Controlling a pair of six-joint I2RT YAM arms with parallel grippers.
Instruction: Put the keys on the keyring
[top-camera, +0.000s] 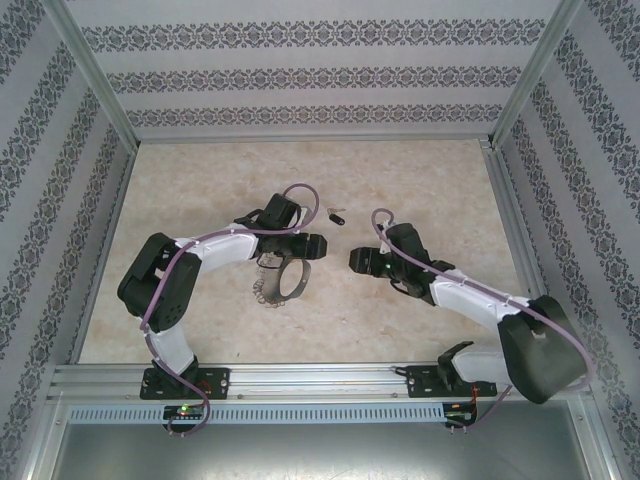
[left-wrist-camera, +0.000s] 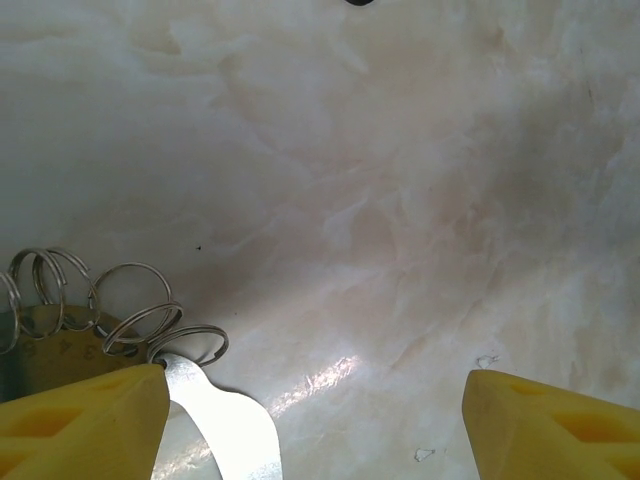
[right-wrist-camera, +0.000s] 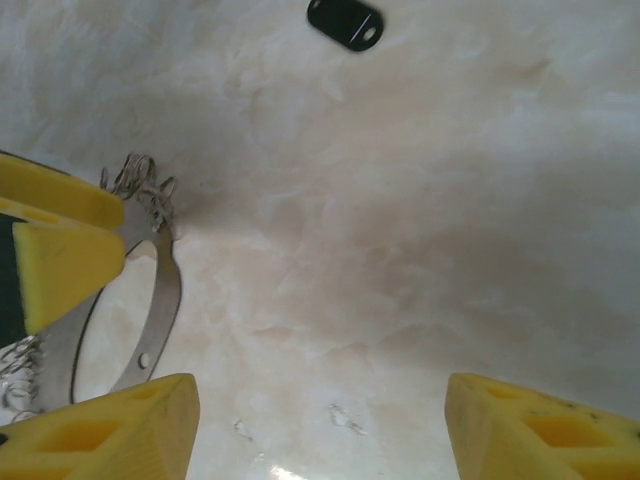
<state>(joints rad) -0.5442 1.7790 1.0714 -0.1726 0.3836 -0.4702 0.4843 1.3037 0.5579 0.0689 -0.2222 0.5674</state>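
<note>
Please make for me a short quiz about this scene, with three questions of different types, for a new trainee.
1. Fill in: the key has a ___ head.
2. Which thing lies next to the left claw? A) keyring B) padlock C) coin
3. True or false: the right claw holds the key.
Key: 1 black; 2 A; 3 false, the right claw is open and empty, and the key lies on the table.
</note>
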